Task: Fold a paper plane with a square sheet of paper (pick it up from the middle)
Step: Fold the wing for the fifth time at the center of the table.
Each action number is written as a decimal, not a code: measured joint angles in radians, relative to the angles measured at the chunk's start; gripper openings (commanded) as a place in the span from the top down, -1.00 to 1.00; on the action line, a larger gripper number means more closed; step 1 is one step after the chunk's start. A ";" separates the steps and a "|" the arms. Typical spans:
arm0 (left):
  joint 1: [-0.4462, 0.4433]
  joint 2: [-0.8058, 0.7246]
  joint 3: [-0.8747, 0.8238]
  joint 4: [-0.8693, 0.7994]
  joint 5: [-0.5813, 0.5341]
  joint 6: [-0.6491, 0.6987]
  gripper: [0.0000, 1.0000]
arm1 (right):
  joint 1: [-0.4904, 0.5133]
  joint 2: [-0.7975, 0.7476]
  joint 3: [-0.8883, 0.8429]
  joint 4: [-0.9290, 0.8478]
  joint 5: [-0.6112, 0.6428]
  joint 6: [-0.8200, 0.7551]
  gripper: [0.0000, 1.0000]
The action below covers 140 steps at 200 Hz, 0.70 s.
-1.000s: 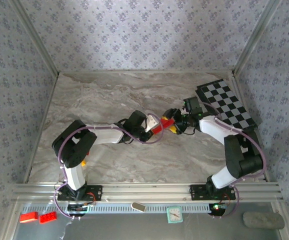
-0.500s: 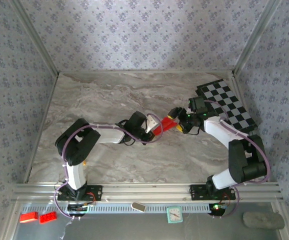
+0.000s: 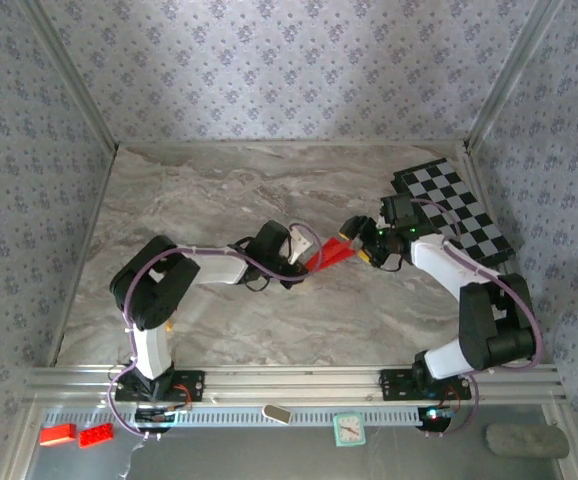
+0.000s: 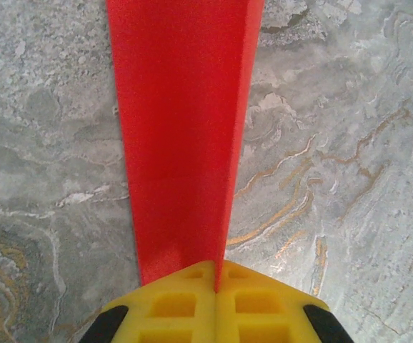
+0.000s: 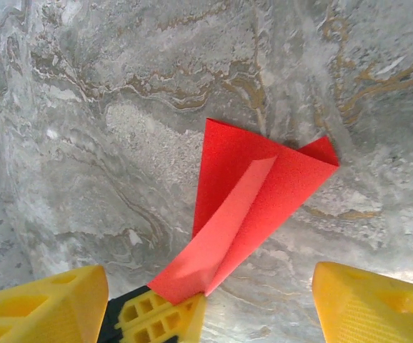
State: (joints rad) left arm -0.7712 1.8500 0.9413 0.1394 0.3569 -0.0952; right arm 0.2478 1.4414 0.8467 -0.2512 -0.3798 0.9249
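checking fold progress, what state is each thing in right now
red paper: folded into a narrow wedge, one end pinched
left claw: shut on the red paper
right claw: open, holding nothing
checkered board: lying flat at the far right

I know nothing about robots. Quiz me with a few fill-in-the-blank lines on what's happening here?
The left gripper is shut on the folded ___ paper.
The right gripper stands ___, holding nothing.
The checkered board lies at the far ___ corner of the table.
Missing words: red; open; right.
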 measured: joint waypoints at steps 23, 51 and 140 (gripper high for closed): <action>0.011 0.006 0.045 -0.056 0.024 -0.031 1.00 | -0.005 -0.027 -0.026 0.009 0.009 -0.074 -0.51; 0.026 0.021 0.088 -0.106 0.068 -0.081 1.00 | -0.006 -0.032 -0.051 0.031 0.008 -0.162 -0.50; 0.051 0.092 0.189 -0.243 0.203 -0.188 1.00 | 0.014 -0.002 -0.111 0.119 -0.029 -0.311 -0.43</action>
State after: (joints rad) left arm -0.7200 1.9419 1.1301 -0.1032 0.5594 -0.2836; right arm 0.2623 1.4399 0.7357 -0.1322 -0.4084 0.6136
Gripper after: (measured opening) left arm 0.048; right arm 0.717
